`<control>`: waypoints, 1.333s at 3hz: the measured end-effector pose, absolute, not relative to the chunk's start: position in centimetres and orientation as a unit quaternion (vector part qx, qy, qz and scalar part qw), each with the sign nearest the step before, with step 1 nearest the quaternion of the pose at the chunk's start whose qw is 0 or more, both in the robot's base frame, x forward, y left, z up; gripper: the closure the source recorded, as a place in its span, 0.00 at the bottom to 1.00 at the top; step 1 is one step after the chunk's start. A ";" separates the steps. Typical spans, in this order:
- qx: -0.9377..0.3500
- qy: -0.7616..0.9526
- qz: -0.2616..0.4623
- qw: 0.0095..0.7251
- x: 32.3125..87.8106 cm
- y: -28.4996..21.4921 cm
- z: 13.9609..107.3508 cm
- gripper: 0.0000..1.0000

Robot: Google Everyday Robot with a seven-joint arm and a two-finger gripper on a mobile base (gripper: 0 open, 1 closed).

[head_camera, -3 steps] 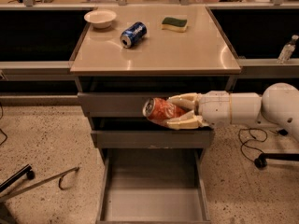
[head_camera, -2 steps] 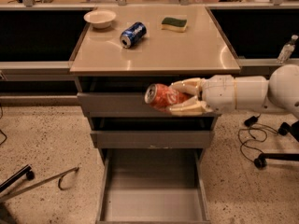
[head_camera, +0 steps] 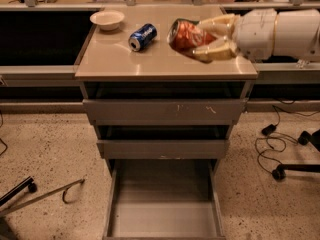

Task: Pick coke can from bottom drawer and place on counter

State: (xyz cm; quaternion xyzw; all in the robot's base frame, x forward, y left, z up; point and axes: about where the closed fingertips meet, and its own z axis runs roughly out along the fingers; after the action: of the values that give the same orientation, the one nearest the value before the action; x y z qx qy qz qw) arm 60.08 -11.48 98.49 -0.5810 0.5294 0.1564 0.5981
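The coke can (head_camera: 184,35), red-orange with a silver top, is held on its side in my gripper (head_camera: 212,38). The cream fingers (head_camera: 218,24) close on it from the right. The can hangs above the right half of the beige counter (head_camera: 150,64), not touching it. My white arm (head_camera: 280,33) reaches in from the right. The bottom drawer (head_camera: 164,219) is pulled out below the cabinet, its grey floor bare.
A blue can (head_camera: 142,37) lies on its side on the counter left of the coke can. A white bowl (head_camera: 107,19) sits at the counter's back left. The two upper grey drawers (head_camera: 162,111) are nearly shut. Cables and a chair base (head_camera: 292,169) lie on the floor at right.
My gripper has lifted the coke can from in front of the top drawer up to above the counter's right side. The green sponge seen earlier at the back right is now hidden.
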 end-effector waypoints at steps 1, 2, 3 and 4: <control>-0.572 0.527 0.115 0.617 63.6 -11.8 101.9 1.00; -0.570 0.520 0.108 0.627 67.2 -11.1 103.1 1.00; -0.575 0.515 0.146 0.618 70.6 -8.6 101.5 1.00; -0.575 0.516 0.145 0.618 70.6 -8.6 101.5 1.00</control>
State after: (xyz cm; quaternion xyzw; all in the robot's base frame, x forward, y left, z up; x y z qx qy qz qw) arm 70.58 -8.59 101.47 -0.5752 0.5156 0.1451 0.6183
